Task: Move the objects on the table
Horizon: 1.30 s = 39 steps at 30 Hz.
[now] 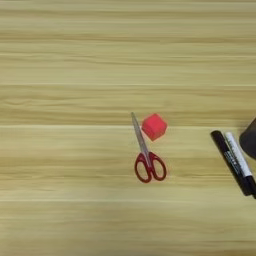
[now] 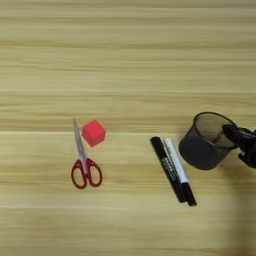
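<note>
The black wire-mesh pen cup stands at the right of the table; only its edge shows in the left eye view. My right gripper comes in from the right edge and is open at the cup's right rim, one black finger over the rim and the other lower, outside the wall. Just left of the cup lie the black marker and the white marker with its dark cap, side by side and touching, pointing toward the near right.
Red-handled scissors lie left of centre, blades pointing away. A small red cube sits right beside the blades. Bare wood stretches across the far half of the table and along the near edge.
</note>
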Each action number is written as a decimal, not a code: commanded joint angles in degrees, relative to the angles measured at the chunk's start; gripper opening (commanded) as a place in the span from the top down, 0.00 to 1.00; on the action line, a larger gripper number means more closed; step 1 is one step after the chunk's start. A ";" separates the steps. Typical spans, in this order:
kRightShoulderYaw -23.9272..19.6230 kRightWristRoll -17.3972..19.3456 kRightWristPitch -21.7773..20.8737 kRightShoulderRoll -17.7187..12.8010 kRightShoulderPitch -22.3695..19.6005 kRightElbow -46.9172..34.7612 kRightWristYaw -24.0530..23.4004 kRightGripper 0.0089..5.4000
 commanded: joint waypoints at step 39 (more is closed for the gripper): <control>-4.15 1.45 1.52 -3.19 -1.64 -10.51 -0.64 0.00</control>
